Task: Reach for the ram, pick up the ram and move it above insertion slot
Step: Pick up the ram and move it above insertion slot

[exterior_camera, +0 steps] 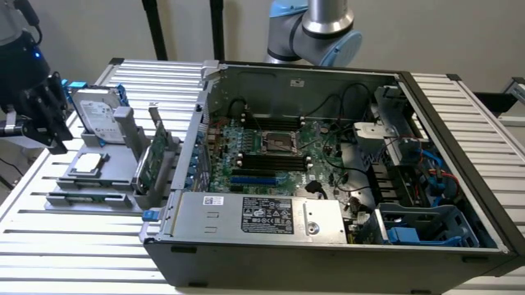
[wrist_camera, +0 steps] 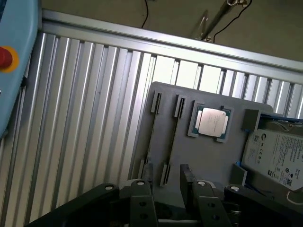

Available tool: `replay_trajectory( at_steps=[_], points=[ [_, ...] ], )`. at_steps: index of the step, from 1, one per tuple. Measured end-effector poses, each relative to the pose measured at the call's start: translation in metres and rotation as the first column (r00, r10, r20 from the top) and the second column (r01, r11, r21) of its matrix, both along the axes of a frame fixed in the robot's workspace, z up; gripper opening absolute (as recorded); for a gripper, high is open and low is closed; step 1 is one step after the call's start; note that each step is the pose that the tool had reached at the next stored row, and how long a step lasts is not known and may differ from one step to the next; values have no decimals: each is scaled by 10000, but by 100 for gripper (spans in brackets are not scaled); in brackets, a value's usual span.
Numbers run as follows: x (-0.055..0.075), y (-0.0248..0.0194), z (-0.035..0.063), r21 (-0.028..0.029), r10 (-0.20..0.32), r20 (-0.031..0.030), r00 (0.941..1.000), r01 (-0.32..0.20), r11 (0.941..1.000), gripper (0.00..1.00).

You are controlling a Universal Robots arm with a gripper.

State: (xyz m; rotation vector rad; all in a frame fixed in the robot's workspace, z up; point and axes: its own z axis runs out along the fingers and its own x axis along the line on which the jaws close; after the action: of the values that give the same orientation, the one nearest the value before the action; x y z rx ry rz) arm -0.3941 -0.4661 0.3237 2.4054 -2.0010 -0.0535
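The ram (exterior_camera: 86,197) is a thin green stick standing on edge in a holder at the near end of the grey tray (exterior_camera: 105,175), on the exterior view's left. From the wrist it shows edge-on as a thin dark line (wrist_camera: 173,139) between grey end clips. My dark gripper (exterior_camera: 39,120) hangs above and beyond the tray's outer side. It is open (wrist_camera: 166,176) and holds nothing, with its two fingers (wrist_camera: 146,174) in line with the ram's holder. The black insertion slots (exterior_camera: 275,161) lie on the motherboard inside the open case.
On the tray also sit a processor chip (wrist_camera: 211,122), a hard drive (wrist_camera: 277,158) and an upright green expansion card (exterior_camera: 150,161). The open computer case (exterior_camera: 459,153) holds cables and a power supply (exterior_camera: 262,215). Everything rests on a ribbed aluminium table (wrist_camera: 75,118).
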Motion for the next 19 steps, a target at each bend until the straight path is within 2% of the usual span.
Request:
replay_trajectory(
  at_steps=[8,19],
  points=[
    [0,-36,-146,10,-140,43,9999,140,9999,37],
    [0,-86,-346,9,-316,50,9995,316,9995,37]
  ],
)
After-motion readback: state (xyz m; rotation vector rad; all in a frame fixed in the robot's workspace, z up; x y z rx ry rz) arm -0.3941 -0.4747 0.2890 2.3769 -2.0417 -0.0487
